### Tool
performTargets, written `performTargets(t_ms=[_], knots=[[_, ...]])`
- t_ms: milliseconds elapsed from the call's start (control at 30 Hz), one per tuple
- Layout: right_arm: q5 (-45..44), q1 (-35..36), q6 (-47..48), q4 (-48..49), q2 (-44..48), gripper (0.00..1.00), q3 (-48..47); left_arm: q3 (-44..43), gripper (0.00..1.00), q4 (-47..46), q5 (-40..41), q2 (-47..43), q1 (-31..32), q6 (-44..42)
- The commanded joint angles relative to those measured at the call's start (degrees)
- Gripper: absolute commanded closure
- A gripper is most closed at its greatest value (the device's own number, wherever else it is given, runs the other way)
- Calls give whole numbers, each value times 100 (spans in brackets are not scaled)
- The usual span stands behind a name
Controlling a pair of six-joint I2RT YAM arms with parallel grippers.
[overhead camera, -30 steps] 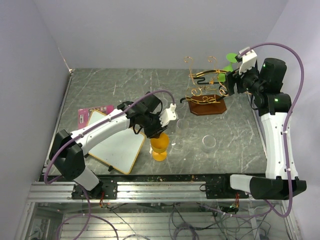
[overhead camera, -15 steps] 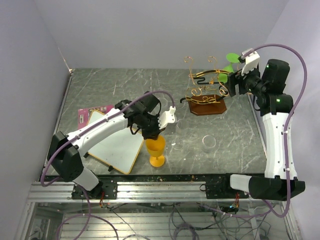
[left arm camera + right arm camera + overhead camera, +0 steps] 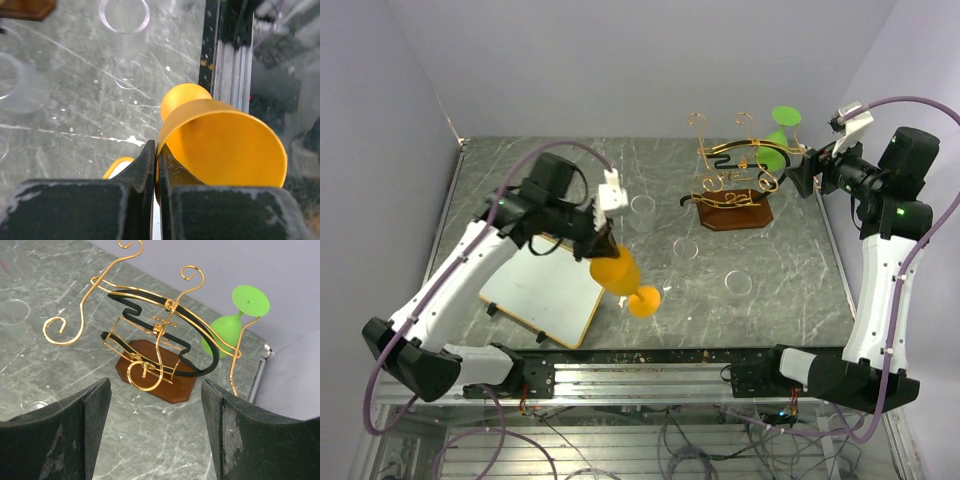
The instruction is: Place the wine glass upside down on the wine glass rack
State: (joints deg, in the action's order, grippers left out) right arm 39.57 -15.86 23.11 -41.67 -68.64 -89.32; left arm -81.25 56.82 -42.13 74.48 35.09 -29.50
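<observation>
My left gripper (image 3: 601, 250) is shut on the rim of an orange wine glass (image 3: 620, 275) and holds it tilted above the table, foot toward the front edge. In the left wrist view the jaws pinch the bowl's rim (image 3: 172, 150). The wine glass rack (image 3: 730, 170), gold and black wire on a brown wooden base, stands at the back right. A green wine glass (image 3: 775, 140) hangs upside down on its right side. My right gripper (image 3: 798, 175) is open and empty just right of the rack (image 3: 155, 335), and the green glass (image 3: 230, 325) shows beyond it.
A white board with a yellow rim (image 3: 545, 295) lies at the front left. Clear glasses stand at mid-table: one (image 3: 642, 208) near the back, one (image 3: 686, 248) in the middle, one (image 3: 738, 284) toward the right. A pink packet lay under the left arm earlier; it is hidden now.
My left gripper lifted the orange glass off the table, drew back left and tipped it over. My right gripper barely moved and stayed beside the rack and green glass.
</observation>
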Motion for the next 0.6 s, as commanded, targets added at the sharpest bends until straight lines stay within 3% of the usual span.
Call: performTargets(t_ms=[0, 133, 233, 400, 567], knots=[[401, -100, -111, 3, 16, 28, 33, -397, 93, -177, -1376, -405, -925, 653], [678, -93, -383, 143, 17, 29, 76, -444, 93, -732, -2091, -653, -1641, 1421], [1113, -93, -818, 462, 65, 30, 260, -419, 93, -1348, -2178, -798, -1928, 2075], [1718, -22, -1927, 1413, 72, 31, 634, -691, 93, -2483, -1421, -846, -1971, 3149], [1829, 701, -2384, 1595, -173, 31, 460, -1223, 93, -3241, -670, -557, -1964, 3855]])
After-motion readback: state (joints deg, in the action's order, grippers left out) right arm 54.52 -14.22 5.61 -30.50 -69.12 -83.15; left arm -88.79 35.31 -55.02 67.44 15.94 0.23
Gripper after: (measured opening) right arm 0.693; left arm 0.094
